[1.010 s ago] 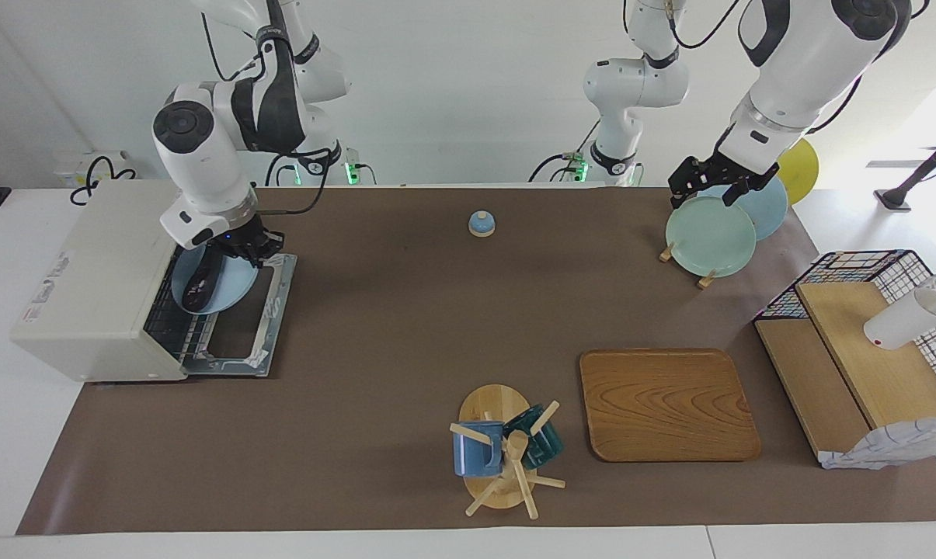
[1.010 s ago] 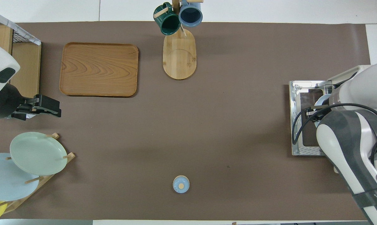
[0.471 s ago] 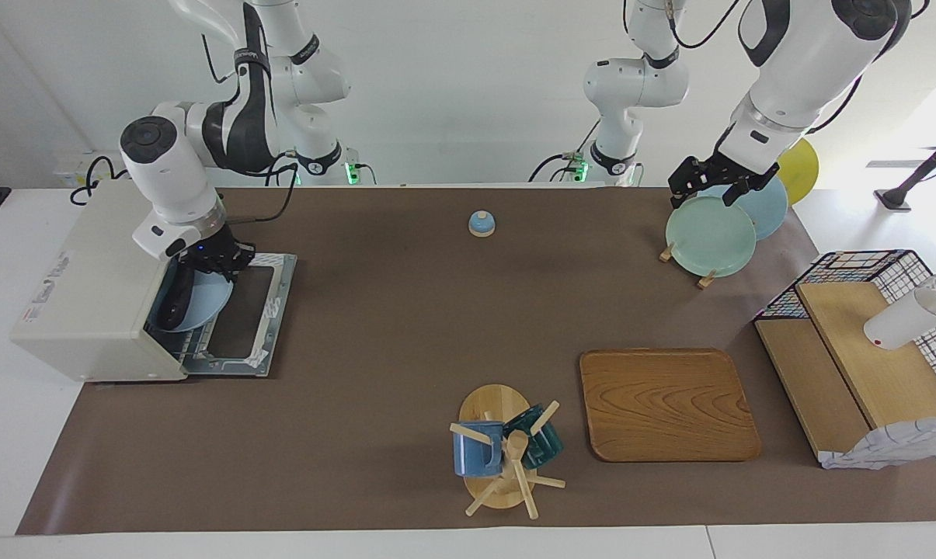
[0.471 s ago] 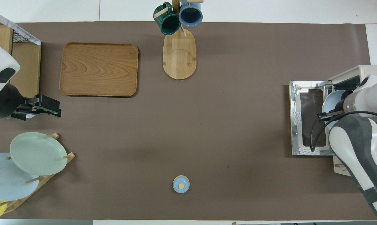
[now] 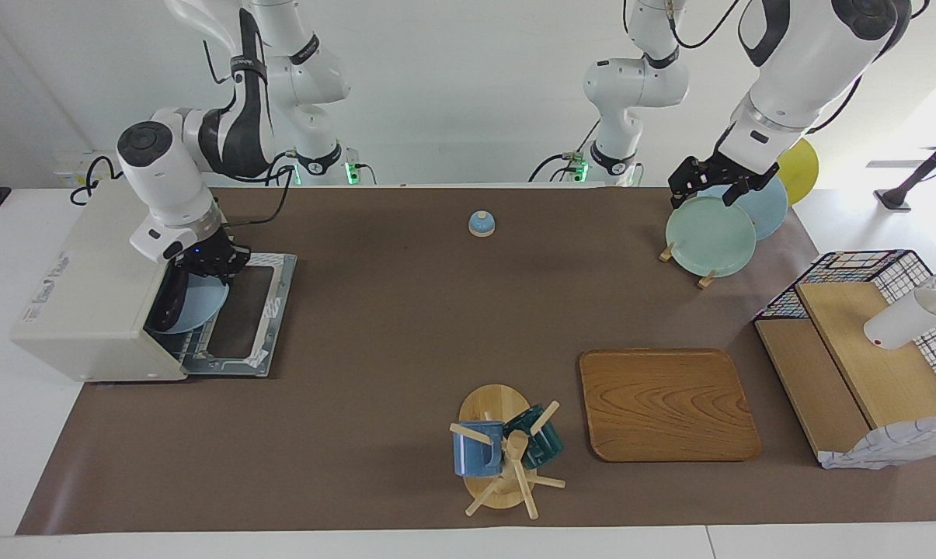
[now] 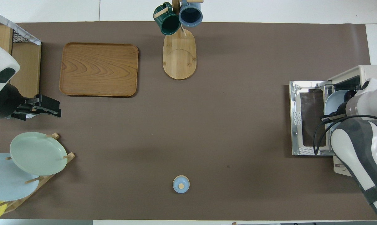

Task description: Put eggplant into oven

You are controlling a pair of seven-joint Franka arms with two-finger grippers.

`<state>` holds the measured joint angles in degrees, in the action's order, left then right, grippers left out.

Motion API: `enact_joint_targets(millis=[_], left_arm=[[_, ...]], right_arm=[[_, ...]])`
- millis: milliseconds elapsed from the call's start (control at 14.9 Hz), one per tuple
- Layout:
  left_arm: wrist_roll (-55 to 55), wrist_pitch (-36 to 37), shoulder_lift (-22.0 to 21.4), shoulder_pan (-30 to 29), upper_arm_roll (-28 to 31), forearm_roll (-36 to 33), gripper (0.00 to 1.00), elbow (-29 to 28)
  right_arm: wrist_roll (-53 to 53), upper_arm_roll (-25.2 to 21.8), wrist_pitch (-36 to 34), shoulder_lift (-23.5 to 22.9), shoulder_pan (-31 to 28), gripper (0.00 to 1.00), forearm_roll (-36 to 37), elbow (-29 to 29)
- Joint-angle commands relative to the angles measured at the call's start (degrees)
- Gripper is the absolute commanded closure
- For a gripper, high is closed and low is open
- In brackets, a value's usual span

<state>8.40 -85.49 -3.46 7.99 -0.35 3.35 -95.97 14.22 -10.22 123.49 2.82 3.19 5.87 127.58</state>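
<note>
The eggplant [image 5: 174, 299] lies on a pale blue plate [image 5: 200, 304], half hidden in the mouth of the oven [image 5: 87, 287] at the right arm's end of the bench [image 5: 405, 341]; only its dark end shows. The right hand [image 5: 213, 262] is clenched on the plate's rim, over the dropped door [image 5: 246, 310]. The left hand [image 5: 708, 182] waits released above a plate rack [image 5: 712, 233] at the bench's other end. The bench's middle lies open.

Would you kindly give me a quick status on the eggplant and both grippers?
Right gripper shut on blue plate, at oven mouth. Eggplant on plate, partly inside. Left gripper open, waiting over plate rack. Door down, nothing blocking.
</note>
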Motion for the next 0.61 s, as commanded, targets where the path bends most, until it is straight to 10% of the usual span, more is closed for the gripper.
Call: enact_joint_targets(millis=[0, 202, 539], left_arm=[[-0.49, 1.38, 0.21, -0.52, -0.44, -0.98, 0.0, 1.23], [-0.49, 1.38, 0.21, -0.52, -0.44, -0.98, 0.0, 1.23], [-0.4, 1.38, 0.21, -0.52, -0.44, -0.98, 0.0, 1.14]], right_arm=[[1.25, 0.73, 2.9, 1.75, -1.7, 1.0, 0.9, 3.29], [1.25, 0.73, 2.99, 1.49, -1.78, 0.99, 0.9, 3.56], [1.34, 0.81, 2.81, 1.31, -1.43, 0.64, 0.9, 3.38]])
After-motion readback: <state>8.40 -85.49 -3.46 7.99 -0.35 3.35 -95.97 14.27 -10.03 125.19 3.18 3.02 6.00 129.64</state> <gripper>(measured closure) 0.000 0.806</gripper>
